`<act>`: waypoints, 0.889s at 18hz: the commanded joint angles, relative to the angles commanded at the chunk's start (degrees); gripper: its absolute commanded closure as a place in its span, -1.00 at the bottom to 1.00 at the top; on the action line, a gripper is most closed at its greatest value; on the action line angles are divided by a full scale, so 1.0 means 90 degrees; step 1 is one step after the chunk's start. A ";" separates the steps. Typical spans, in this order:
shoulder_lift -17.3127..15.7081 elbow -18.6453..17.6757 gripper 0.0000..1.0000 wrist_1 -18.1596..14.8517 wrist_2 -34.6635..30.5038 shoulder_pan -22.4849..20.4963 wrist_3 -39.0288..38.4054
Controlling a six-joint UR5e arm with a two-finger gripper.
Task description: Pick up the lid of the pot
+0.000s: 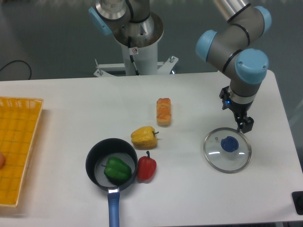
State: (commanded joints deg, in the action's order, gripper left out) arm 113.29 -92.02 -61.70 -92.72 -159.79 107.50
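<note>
My gripper point(236, 113) reaches in from the upper right, its two fingers spread apart with nothing visible between them. Just in front of it on the white table lies the pot lid point(218, 157), a round see-through disc with a thin rim. A blue knob point(229, 144) stands up from the lid, a little nearer the camera than the fingertips. The fingers appear not to touch the knob; their exact height over the table cannot be told.
A black pan point(93, 165) with a blue handle holds a green pepper point(117, 169). Beside it are a red pepper point(147, 168) and a yellow pepper point(144, 137). An orange-brown block-like item point(164, 112) lies farther back. An orange crate point(21, 142) stands at left.
</note>
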 joint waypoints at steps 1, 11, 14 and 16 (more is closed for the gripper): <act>0.0000 0.0010 -1.00 0.0000 0.0010 0.0010 -0.0136; 0.0321 0.0126 -1.00 0.0293 0.0517 -0.0215 -0.0880; 0.0536 0.0234 -1.00 0.0283 0.0508 -0.0195 -0.0870; 0.0731 0.0263 -1.00 0.0293 0.0537 -0.0118 -0.0947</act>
State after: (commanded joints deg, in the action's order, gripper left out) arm 119.87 -89.65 -59.06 -87.89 -160.85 98.97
